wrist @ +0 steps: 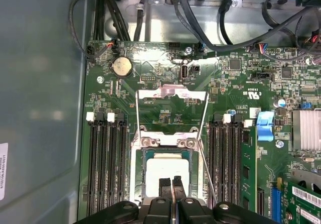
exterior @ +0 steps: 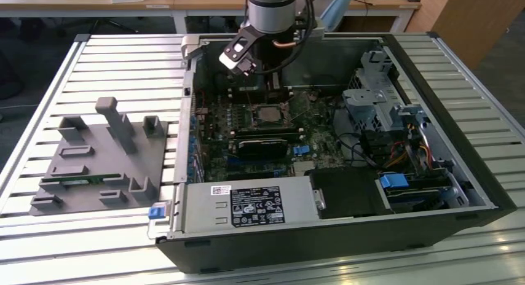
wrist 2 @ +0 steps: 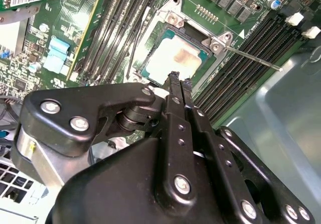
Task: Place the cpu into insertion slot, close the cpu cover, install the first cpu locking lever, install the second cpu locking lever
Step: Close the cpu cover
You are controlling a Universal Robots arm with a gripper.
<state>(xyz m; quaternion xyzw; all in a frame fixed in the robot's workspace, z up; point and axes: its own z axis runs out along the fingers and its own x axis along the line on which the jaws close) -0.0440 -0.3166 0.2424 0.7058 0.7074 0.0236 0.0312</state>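
Observation:
The cpu (wrist: pixel 159 170) lies flat in the insertion slot (wrist: pixel 135 176) on the green board, its pale metal face up, and it also shows in the second wrist view (wrist 2: pixel 175 58). The cpu cover (wrist: pixel 172 90) is swung open and lies back over the board, which shows through its window. A thin wire locking lever (wrist 2: pixel 253 59) sticks out free beside the slot (exterior: pixel 267 116). My gripper (wrist: pixel 172 184) hovers just above the cpu's edge, its black fingers (wrist 2: pixel 174 91) nearly closed with a narrow gap between them. In the exterior view the gripper (exterior: pixel 275 88) hangs inside the case over the slot.
Long black memory slots (wrist: pixel 108 169) flank the socket on both sides. A black card (exterior: pixel 264 145) lies in front of it, the power supply (exterior: pixel 246 205) beyond that. A drive cage (exterior: pixel 382 104) with cables fills the exterior view's right. A grey fixture block (exterior: pixel 98 156) stands outside the case.

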